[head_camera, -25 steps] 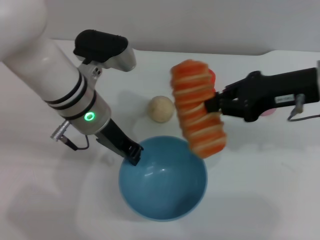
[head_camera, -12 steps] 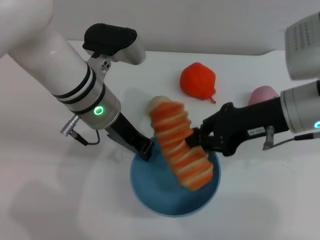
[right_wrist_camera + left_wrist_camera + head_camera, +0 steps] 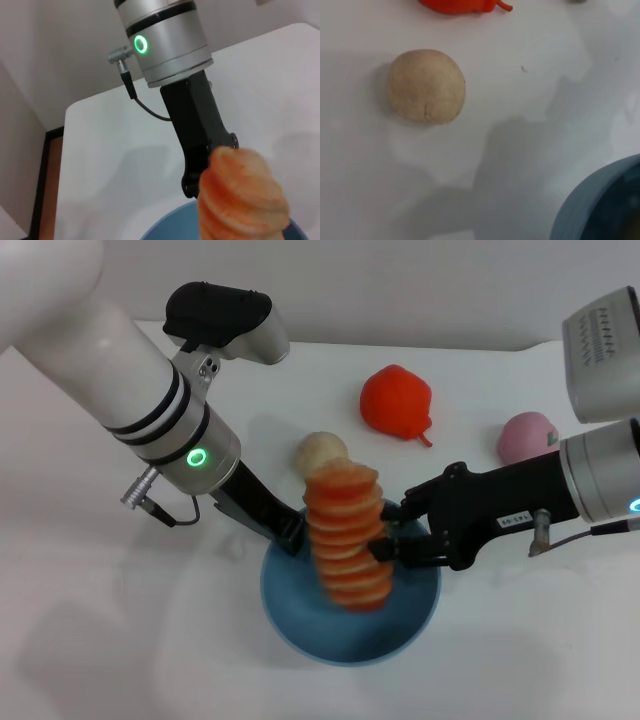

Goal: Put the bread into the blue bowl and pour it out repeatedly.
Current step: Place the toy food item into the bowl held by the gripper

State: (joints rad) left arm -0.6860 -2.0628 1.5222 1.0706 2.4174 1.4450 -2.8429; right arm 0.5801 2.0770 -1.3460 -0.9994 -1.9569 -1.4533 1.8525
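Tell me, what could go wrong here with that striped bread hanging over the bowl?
The right gripper is opening and letting go of the upright bread, over the blue bowl. Released like this, the long loaf might tip across the rim instead of settling inside. The left gripper sits at the bowl's rim close to the loaf, so the two could bump, perhaps knocking the bread towards the beige ball.

Worktop (image 3: 120,640): white and smooth, carrying every loose item.
Beige ball (image 3: 318,451): small and round, resting on the worktop near the middle; the left wrist view (image 3: 426,86) shows a matte surface with a faint crease.
Red fruit (image 3: 397,402): orange-red, rounded, with a short curled stem at its lower right; well apart from the beige ball.
Pink item (image 3: 526,437): pale, rounded, at the far right, apart from the red fruit.
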